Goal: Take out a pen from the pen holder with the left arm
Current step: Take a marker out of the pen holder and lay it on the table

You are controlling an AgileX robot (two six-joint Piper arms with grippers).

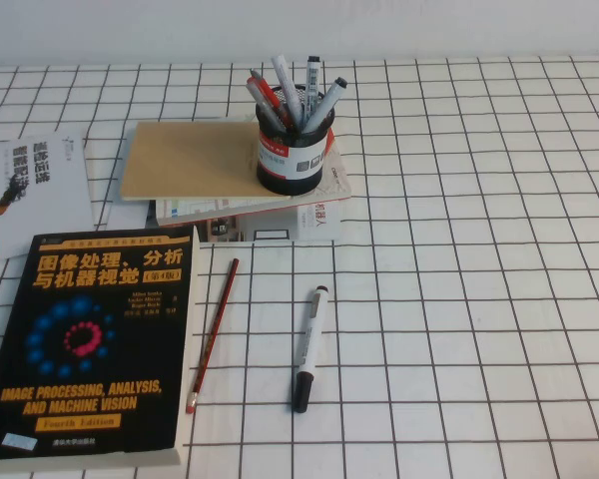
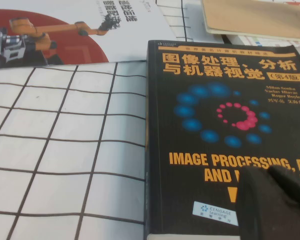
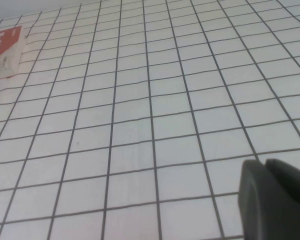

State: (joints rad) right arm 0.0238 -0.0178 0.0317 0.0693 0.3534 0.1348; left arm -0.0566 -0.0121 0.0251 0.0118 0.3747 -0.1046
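**Pen holder full on the book stack; both grippers low and closed**

The black cylindrical pen holder [image 1: 292,165] is set on the right end of a tan-covered book [image 1: 185,160] that tops a small stack, close to that stack's right edge. It is near the far edge of the white grid-lined surface [image 1: 479,299], where a pale wall begins. The grey, red and white pens [image 1: 288,88] are fanned out of its top. Its red-and-white label cannot be read.

A black hardback book [image 1: 90,339] is laid at the near left. Its cover is printed "IMAGE PROCESSING, ANALYSIS, AND MACHINE VISION", "Fourth Edition", under a Chinese title marked 第4版. A "CENGAGE Learning" sticker is seen in the left wrist view. Beyond it lies a white booklet [image 1: 35,185] with an orange robot arm pictured.

A red pencil [image 1: 213,334] and a black-and-white marker [image 1: 310,349] are laid apart beside the book's right edge. Right of them only grid cloth is shown.

The left gripper [image 2: 268,175] is held short of the near edge of the black book, jaws closed on nothing. The right gripper [image 3: 264,170] is held over bare grid cloth, jaws likewise pressed together.
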